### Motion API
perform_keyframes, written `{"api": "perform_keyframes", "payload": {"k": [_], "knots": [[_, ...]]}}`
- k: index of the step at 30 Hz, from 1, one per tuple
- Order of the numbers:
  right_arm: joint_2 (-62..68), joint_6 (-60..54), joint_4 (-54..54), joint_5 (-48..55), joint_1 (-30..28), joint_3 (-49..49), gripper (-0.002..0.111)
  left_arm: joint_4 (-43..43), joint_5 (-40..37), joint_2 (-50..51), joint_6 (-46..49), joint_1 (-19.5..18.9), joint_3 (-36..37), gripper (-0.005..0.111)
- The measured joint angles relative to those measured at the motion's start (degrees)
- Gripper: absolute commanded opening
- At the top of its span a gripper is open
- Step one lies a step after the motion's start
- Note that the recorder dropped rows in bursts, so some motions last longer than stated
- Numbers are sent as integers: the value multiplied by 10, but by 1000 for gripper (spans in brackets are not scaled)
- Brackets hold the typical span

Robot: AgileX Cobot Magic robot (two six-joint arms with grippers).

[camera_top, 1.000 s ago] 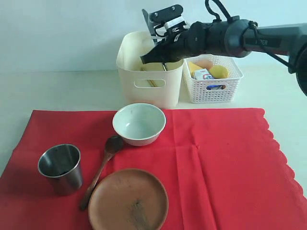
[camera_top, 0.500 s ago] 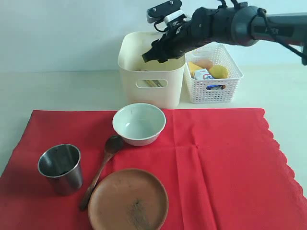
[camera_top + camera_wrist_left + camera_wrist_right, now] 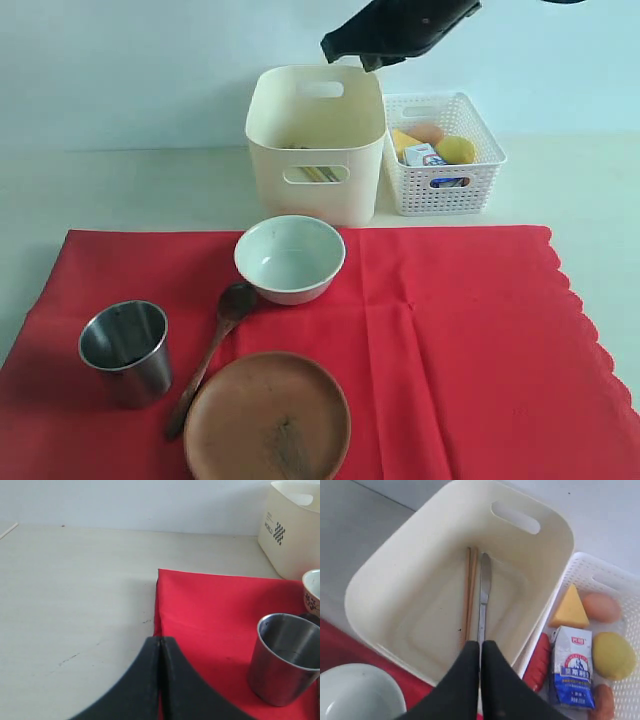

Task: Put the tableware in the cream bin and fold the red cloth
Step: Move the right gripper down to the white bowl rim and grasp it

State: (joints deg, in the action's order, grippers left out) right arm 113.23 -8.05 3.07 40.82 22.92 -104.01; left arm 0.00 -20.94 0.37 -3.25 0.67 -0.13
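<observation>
The red cloth (image 3: 460, 340) lies flat and carries a pale bowl (image 3: 290, 258), a steel cup (image 3: 125, 350), a dark wooden spoon (image 3: 210, 355) and a brown plate (image 3: 268, 415). Behind it stands the cream bin (image 3: 315, 150), holding wooden chopsticks (image 3: 469, 595) and a steel knife (image 3: 484, 595). My right gripper (image 3: 332, 46) hovers high over the bin, shut and empty (image 3: 481, 645). My left gripper (image 3: 160, 642) is shut on nothing, low over the cloth's (image 3: 210, 605) left edge, near the cup (image 3: 285, 660). It does not appear in the exterior view.
A white lattice basket (image 3: 480, 190) stands right of the bin, holding a cheese wedge (image 3: 570, 610), egg (image 3: 602, 607), lemon (image 3: 614, 655) and milk carton (image 3: 572, 667). Bare pale table (image 3: 75, 595) lies left of the cloth.
My right arm has lifted from the bin's mouth up to the top of the exterior view. The things on the cloth have not moved.
</observation>
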Motion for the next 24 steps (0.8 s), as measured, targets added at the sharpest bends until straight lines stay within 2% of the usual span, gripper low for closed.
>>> {"api": "perform_keyframes", "payload": {"k": [8,15,18,24], "knots": [[-163,4,2,-41,0,237,0,0,0,0,0,0,0,0],[-188,-34,122,-46,0,331,0,0,0,0,0,0,0,0],[-168,-71,178,-40,0,341,6,0,0,0,0,0,0,0],[-107,-133,276,-28,0,344,31,0,0,0,0,0,0,0]]}}
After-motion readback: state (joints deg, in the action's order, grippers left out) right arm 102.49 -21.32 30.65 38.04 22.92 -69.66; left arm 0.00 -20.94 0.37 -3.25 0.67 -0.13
